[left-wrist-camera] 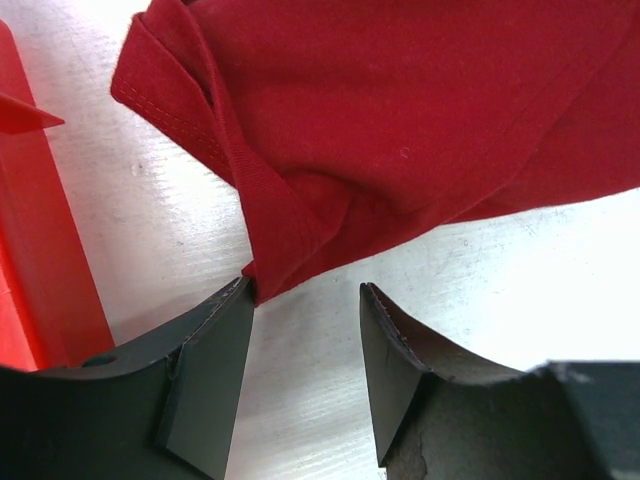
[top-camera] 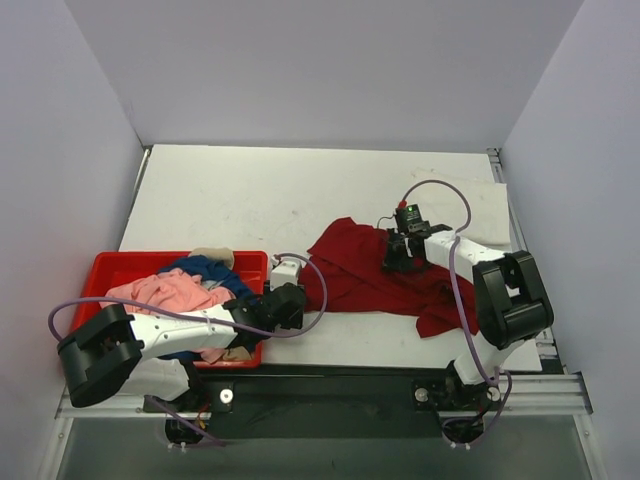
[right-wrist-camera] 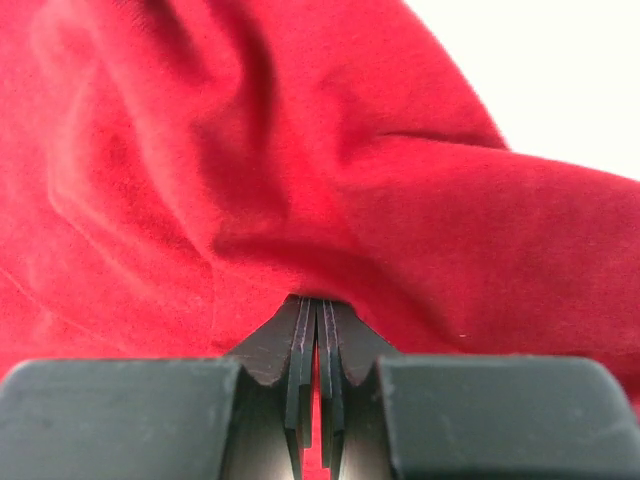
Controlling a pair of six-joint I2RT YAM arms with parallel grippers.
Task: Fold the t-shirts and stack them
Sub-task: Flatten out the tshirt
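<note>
The crumpled dark red cloth t-shirt [top-camera: 350, 272], lying by the bench's near edge right of centre, was pinched in the right gripper [right-wrist-camera: 317, 305], while the left gripper [left-wrist-camera: 305, 289] was held wide at its corner.

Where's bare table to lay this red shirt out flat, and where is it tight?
Most room: the far table, beyond the red bin and the dark red shirt. A narrower bare strip lies along the near edge, in front of that shirt. Tight: the gap between bin and shirt, holding the open left gripper. The bin is heaped with other shirts.
</note>
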